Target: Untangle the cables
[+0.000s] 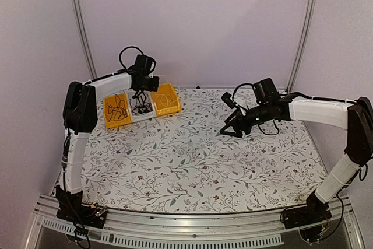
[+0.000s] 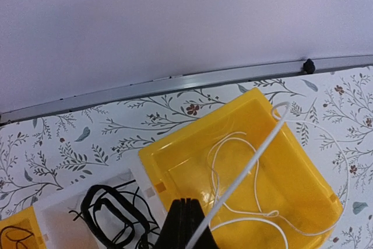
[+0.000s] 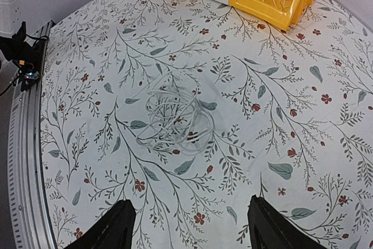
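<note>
My left gripper (image 2: pixel 186 223) is shut on a thin white cable (image 2: pixel 252 164), which runs taut from the closed fingers up over the right yellow bin (image 2: pixel 175 161); more of it lies looped inside that bin. In the top view this gripper (image 1: pixel 140 93) hangs over the bins. Black cables (image 2: pixel 111 220) lie in the white middle bin (image 2: pixel 58 202). A second white cable (image 3: pixel 175 115) lies coiled on the table ahead of my right gripper (image 3: pixel 192 225), which is open, empty and above the table (image 1: pixel 230 129).
Three bins stand in a row at the back left: a yellow one with a black cable (image 1: pixel 116 109), the white one (image 1: pixel 141 109) and the right yellow one (image 1: pixel 166 98). The floral cloth (image 1: pixel 192 167) covers the table. A metal rail (image 2: pixel 175 83) runs along the back wall.
</note>
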`<control>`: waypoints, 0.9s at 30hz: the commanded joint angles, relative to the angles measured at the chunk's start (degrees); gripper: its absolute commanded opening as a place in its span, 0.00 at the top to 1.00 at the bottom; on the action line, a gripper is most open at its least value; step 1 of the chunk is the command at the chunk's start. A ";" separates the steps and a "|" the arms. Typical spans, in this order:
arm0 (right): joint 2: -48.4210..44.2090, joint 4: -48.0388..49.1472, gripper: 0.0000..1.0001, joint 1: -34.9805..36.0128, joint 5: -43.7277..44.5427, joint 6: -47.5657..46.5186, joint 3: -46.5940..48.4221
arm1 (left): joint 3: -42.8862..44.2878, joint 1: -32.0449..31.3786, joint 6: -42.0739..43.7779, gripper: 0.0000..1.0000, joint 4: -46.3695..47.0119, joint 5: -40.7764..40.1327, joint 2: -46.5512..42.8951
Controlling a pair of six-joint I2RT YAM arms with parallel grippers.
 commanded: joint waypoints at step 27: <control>0.41 1.35 0.30 -0.20 -0.62 0.57 -0.99 | -11.44 -1.43 -2.49 1.00 -6.40 -3.72 -12.12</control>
